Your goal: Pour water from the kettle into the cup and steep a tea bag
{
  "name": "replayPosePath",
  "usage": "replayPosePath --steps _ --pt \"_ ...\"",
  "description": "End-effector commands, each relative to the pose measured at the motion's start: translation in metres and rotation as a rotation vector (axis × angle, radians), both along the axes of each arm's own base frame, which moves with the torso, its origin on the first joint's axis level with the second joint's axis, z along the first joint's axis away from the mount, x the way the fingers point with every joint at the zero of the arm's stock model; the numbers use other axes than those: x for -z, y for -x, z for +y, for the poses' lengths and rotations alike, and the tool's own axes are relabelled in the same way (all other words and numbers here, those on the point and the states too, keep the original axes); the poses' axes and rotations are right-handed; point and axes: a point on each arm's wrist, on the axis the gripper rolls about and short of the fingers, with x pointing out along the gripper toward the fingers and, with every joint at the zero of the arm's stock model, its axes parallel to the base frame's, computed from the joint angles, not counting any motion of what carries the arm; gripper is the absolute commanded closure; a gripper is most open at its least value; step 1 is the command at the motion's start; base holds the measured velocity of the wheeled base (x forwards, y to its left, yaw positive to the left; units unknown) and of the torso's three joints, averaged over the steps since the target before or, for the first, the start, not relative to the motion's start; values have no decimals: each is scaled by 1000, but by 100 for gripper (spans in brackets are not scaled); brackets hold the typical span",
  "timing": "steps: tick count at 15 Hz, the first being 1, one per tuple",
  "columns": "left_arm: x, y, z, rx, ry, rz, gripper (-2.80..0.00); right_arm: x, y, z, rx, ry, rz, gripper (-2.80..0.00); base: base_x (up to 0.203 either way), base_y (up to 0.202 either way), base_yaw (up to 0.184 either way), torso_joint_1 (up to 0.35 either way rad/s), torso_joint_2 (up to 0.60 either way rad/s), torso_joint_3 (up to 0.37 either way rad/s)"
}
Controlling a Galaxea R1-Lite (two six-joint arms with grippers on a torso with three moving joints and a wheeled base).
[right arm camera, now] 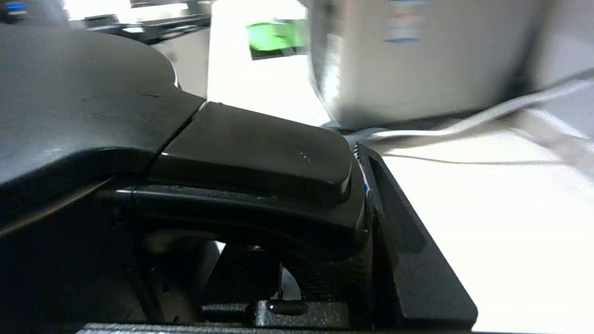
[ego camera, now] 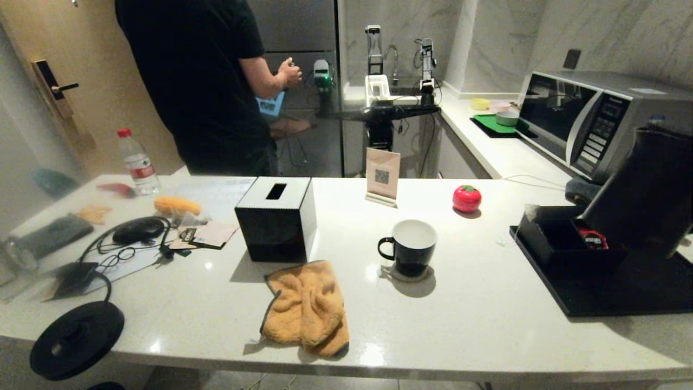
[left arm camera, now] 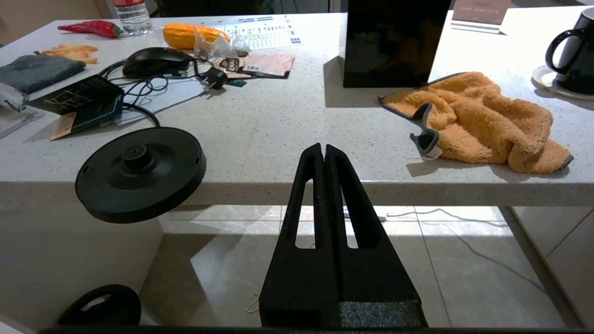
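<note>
The black kettle (ego camera: 644,184) hangs at the far right over a black tray (ego camera: 622,295), well to the right of the cup. My right gripper (right arm camera: 320,218) is shut on the kettle handle (right arm camera: 260,148), with one fingertip (right arm camera: 371,167) pressed against the handle's side. The black cup (ego camera: 412,246) with a white inside stands upright on a small coaster mid-counter and also shows in the left wrist view (left arm camera: 573,55). No water shows. A tiny pale scrap (ego camera: 501,241) lies by the tray; I cannot tell if it is the tea bag. My left gripper (left arm camera: 323,147) is shut and empty, above and just in front of the counter's front edge.
A black tissue box (ego camera: 276,216) and an orange cloth (ego camera: 306,309) lie left of the cup. The kettle's base disc (ego camera: 76,338) overhangs the front left edge. A red tomato (ego camera: 466,198), a sign (ego camera: 382,176), a microwave (ego camera: 584,119) and a person (ego camera: 200,81) are behind.
</note>
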Motion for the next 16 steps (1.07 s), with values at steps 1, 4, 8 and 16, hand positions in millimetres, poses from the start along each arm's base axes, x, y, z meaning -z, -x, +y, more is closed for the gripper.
replayPosePath --steps 1,4,8,16 --pt "0 0 0 0 0 1 0 -15 2 35 -42 22 -38 0 0 0 0 0 0 0" --pt "0 0 0 0 0 1 0 -20 -8 72 -41 2 -19 0 0 0 0 0 0 0" --pt "0 0 0 0 0 1 0 -21 -15 108 -21 33 25 0 0 0 0 0 0 0" --pt "0 0 0 0 -1 0 0 -25 -19 157 18 90 45 0 0 0 0 0 0 0"
